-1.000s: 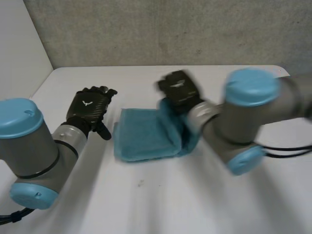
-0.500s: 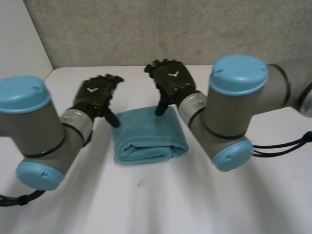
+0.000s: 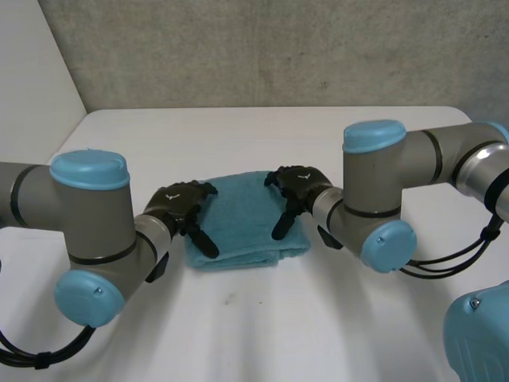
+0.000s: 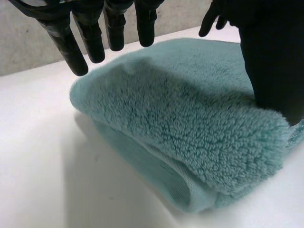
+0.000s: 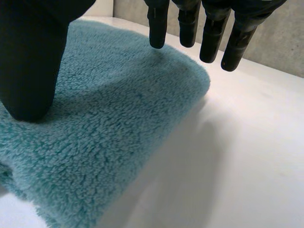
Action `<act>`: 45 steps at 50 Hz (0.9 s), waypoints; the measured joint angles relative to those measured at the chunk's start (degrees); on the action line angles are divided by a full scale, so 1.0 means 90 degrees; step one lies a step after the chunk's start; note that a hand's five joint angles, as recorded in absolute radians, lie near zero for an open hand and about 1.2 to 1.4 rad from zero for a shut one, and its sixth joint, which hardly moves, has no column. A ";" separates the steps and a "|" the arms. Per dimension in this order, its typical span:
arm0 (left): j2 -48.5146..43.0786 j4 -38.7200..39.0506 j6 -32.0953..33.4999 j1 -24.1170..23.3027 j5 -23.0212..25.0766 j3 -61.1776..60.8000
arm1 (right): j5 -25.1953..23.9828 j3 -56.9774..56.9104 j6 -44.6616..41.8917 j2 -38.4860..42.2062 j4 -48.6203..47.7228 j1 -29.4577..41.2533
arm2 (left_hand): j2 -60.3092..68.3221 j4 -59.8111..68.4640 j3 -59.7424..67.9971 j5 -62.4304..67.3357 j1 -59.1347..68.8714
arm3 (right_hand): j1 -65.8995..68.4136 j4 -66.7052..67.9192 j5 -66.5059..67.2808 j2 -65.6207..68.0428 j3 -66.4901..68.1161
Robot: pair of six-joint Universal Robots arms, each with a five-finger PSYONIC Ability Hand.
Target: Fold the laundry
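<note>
A teal towel (image 3: 242, 215) lies folded into a thick pad in the middle of the white table (image 3: 262, 326). My left hand (image 3: 183, 200) is at the towel's left edge, open, fingers straight and pointing down. In the left wrist view its fingers (image 4: 90, 33) hover just over the towel (image 4: 180, 123) while its thumb (image 4: 273, 61) rests on the pile. My right hand (image 3: 298, 183) is at the towel's right edge, open too. In the right wrist view its fingers (image 5: 209, 33) hang above the towel's (image 5: 104, 123) rounded fold, and its thumb (image 5: 28, 61) presses on the cloth.
A grey wall (image 3: 262, 48) stands behind the table's far edge. A white panel (image 3: 32, 72) closes the left side. Bare tabletop surrounds the towel, with most room in front of it.
The right hand carried the towel's right part over to the left, let go and opened. Both hands then came down onto the folded towel's two sides.
</note>
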 measured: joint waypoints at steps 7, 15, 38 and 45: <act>0.0672 -0.0314 0.0501 0.0006 0.0033 0.0291 | 0.0052 -0.0139 0.0036 -0.0754 0.0194 -0.0043 | 0.0000 -0.0001 0.0000 -0.0001 0.0000 | 0.0000 0.0000 -0.0058 0.0000 0.0000; 0.2007 -0.1167 0.0625 0.0319 0.0123 0.1020 | 0.0717 0.0640 0.0026 -0.2836 0.0048 -0.0522 | 0.0000 -0.0001 0.0000 -0.0001 0.0000 | 0.0001 0.0000 -0.0058 0.0000 0.0000; 0.3723 -0.2279 0.0175 0.1306 0.1353 0.0852 | 0.1075 0.2947 -0.0445 -0.5408 -0.0284 -0.1563 | -0.0001 -0.0001 0.0000 -0.0001 0.0000 | 0.0001 0.0000 -0.0058 0.0000 0.0000; 0.3715 -0.2253 0.0146 0.1267 0.1342 0.0789 | 0.0848 0.3114 -0.0345 -0.5375 -0.0287 -0.1545 | -0.0001 -0.0001 0.0000 -0.0001 0.0000 | 0.0001 0.0000 -0.0058 0.0000 0.0000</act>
